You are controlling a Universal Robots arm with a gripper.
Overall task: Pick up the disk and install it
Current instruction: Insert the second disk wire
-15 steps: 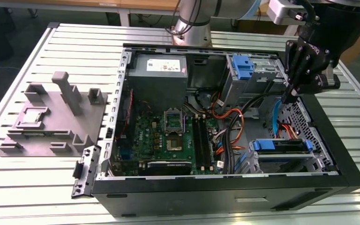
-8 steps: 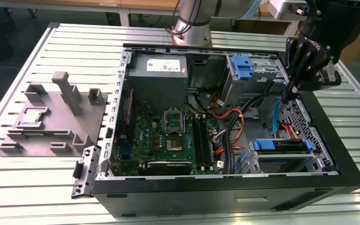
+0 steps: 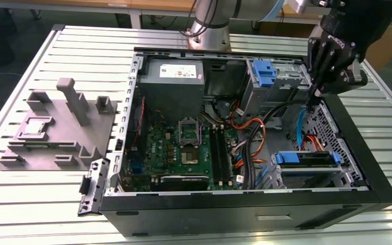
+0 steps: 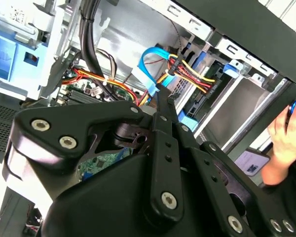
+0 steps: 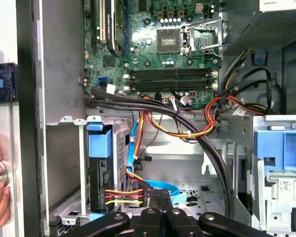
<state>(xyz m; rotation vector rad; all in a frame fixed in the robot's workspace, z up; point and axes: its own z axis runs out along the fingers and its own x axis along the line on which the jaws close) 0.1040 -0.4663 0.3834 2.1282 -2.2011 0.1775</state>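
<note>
Tool [image 3: 311, 108] upright, fingertips pressed together, above blue cable in case.

- Slatted aluminium worktable [image 3: 32, 189], pale and evenly lit, spanning the exterior view.
- Wooden bench [image 3: 114, 5] beyond its far edge.
- Dark floor [image 3: 12, 25] at the exterior view's left.

robotics lab: slatted aluminium workbench [image 3: 59, 46], open pc case [image 3: 250, 204], grey fixture block [image 3: 56, 127].
</note>
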